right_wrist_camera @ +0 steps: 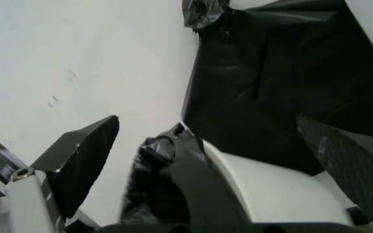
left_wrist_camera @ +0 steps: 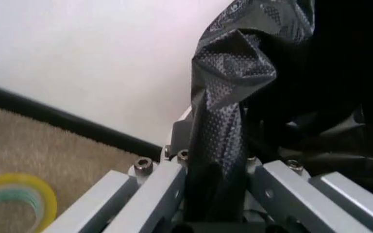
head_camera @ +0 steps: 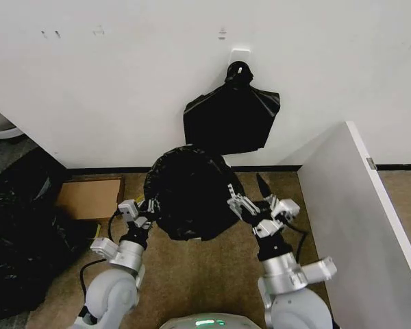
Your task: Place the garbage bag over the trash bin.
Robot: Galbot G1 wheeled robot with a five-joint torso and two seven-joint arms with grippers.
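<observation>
White wall behind, one garbage bag (head_camera: 190, 192) covering one trash bin (right_wrist_camera: 271, 187), left end effector (head_camera: 142, 212) pinching it, right end effector (head_camera: 250, 195) released.

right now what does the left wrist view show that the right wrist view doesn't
Left wrist view: the left gripper shut on a fold of the thin glossy black garbage bag, plus a yellow tape roll on brown carpet. Right wrist view: the open right gripper, the round white plastic trash bin and a squarish knotted black bag. Both show the garbage bag and white wall.

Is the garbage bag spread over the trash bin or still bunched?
Spread: the garbage bag drapes over the trash bin, whose white side shows below the film. Left gripper pinches its edge; right gripper is open beside it.
</observation>
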